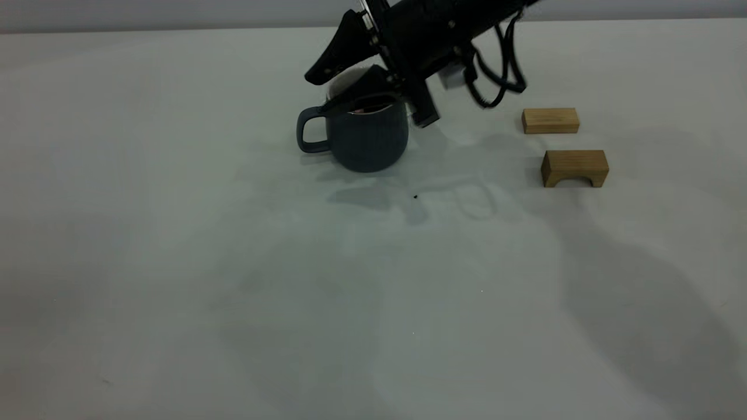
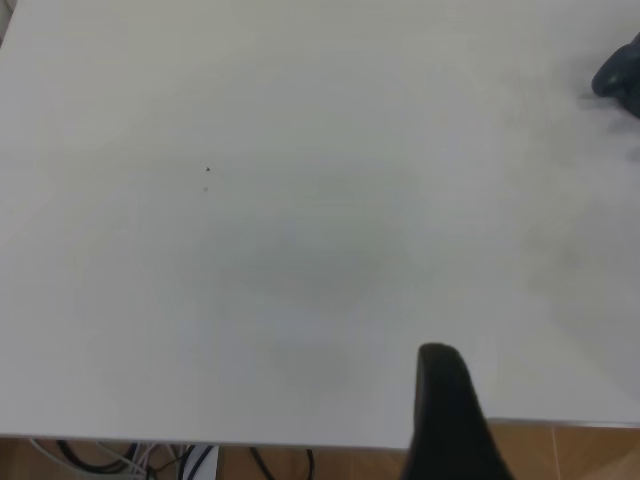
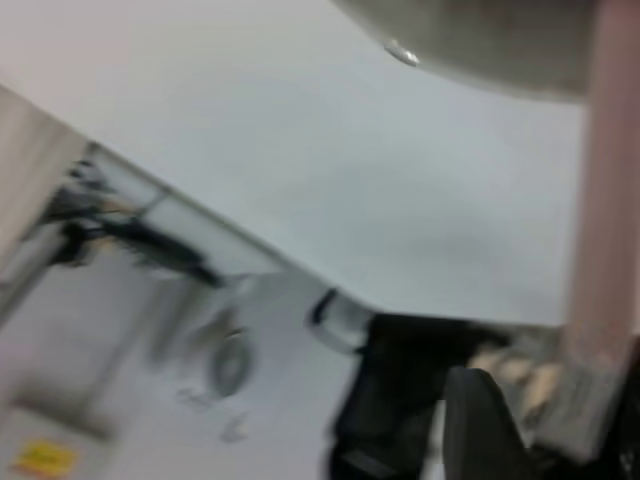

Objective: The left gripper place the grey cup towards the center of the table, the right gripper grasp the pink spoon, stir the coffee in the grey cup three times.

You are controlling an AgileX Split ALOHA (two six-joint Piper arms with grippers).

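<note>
The grey cup (image 1: 367,137) stands upright on the table (image 1: 175,262), behind the middle, with its handle pointing left. My right gripper (image 1: 334,88) reaches down over the cup's mouth from the upper right and is part open near the pink spoon (image 1: 363,110). A bit of pink shows just inside the rim. In the right wrist view the pink spoon handle (image 3: 605,200) runs from the right gripper (image 3: 560,420) toward the cup (image 3: 470,35). The gripper hides the coffee. My left gripper (image 2: 445,400) hangs over bare table near its edge, apart from the cup.
Two wooden blocks lie right of the cup: a flat one (image 1: 550,121) and an arched one (image 1: 575,168) in front of it. The right arm's cables (image 1: 502,70) hang between cup and blocks. The table edge (image 2: 250,440) has wires below it.
</note>
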